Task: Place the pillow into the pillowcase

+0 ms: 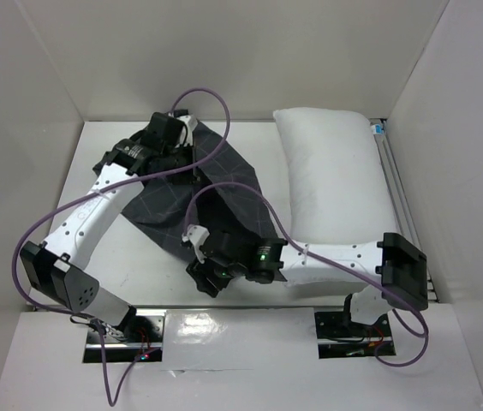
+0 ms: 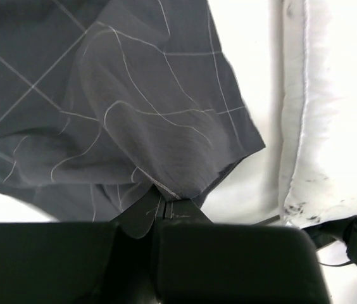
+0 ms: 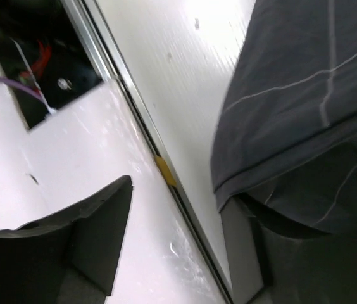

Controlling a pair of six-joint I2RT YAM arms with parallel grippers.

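Observation:
The white pillow [image 1: 336,184] lies along the right side of the table. In the left wrist view [image 2: 330,114] it shows dark specks near one corner. The charcoal grid-lined pillowcase [image 1: 220,193] lies crumpled left of it. My left gripper [image 1: 188,154] is at the case's far end, and in its wrist view the gripper [image 2: 163,204] is shut on a bunched edge of the pillowcase [image 2: 134,107]. My right gripper [image 1: 199,261] is at the case's near corner. In its wrist view the gripper [image 3: 178,247] is open, with the pillowcase hem [image 3: 280,158] draped over its right finger [image 3: 242,247].
White walls close in the table on three sides. A metal rail [image 3: 134,120] with a yellow tab [image 3: 164,171] runs along the near edge beside a cut-out holding wires [image 3: 33,63]. Purple cables [image 1: 216,94] loop over the case. Another rail [image 1: 396,184] runs right of the pillow.

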